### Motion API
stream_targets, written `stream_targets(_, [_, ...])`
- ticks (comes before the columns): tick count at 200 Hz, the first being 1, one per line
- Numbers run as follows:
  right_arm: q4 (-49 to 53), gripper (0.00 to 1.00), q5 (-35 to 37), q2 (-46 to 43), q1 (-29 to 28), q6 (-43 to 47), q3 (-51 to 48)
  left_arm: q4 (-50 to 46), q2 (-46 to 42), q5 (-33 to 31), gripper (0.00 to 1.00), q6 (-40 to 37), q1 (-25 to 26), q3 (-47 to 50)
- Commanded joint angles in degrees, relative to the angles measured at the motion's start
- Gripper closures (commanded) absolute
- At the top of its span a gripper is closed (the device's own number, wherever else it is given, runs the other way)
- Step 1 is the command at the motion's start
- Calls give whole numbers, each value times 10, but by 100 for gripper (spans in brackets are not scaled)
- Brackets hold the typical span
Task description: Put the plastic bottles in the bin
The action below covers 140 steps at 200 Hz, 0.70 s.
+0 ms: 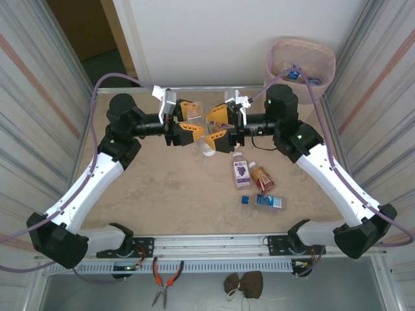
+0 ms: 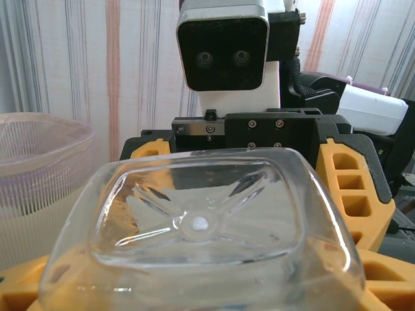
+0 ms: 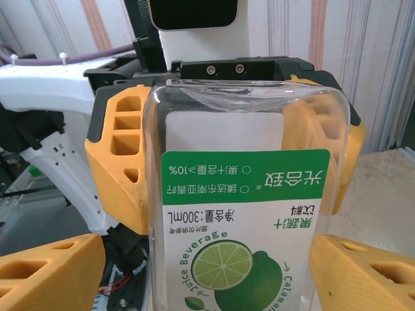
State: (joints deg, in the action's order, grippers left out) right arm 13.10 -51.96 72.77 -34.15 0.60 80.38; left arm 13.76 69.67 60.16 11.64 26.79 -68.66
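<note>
L gripper [image 1: 192, 120] pinching lime-label bottle [image 3: 243, 214] above table centre; R gripper [image 1: 218, 127] spread round same bottle – looks like a handover.

Near to far: three bottles lie loose on table [image 1: 162, 194] by R arm – blue-label bottle [image 1: 266, 201] nearest, then orange-label bottle [image 1: 262, 177] and grape-label bottle [image 1: 241, 172] side by side, all apart from both grippers. Mid: lime btl held crosswise betw the wrists; L fingers [image 3: 120, 136] clamp clear body nr its base, R fingers [image 3: 45, 272] stand either side of the label w/ a gap showing, not pressing. Prob. reason: bin [image 1: 327, 58] sits past far R corner, off the table, on R arm's side, so L passes btl across. Bin's pinkish liner folded over rim; blue-labelled btls [image 1: 296, 72], prob., inside. R must close before L lets go, else btl drops.
</note>
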Motion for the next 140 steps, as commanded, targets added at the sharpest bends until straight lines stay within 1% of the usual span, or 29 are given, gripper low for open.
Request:
stream_targets(1, [11,15,34,4,-15,14,0,31,-25,19,52,-16,13,-20])
stream_targets(18, [5,14,54,-2,-15,15,-6,33,-28,22,52,-15,13,-21])
stream_targets(51, [12,13,43,1,-15,16,-5,40,-33,25,53,-14,16,-18])
stream_targets(73, [15,12,20,1,-14,18,-7,42,-37,26,53,-13,18,-17])
stream_targets(113, [16,18,-76,2,-14,16,-3,42,-39,27,53,-13,20,-20])
stream_targets(140, [17,23,-77,3,-15,13,1,43,-40,26,53,-12,22,-22])
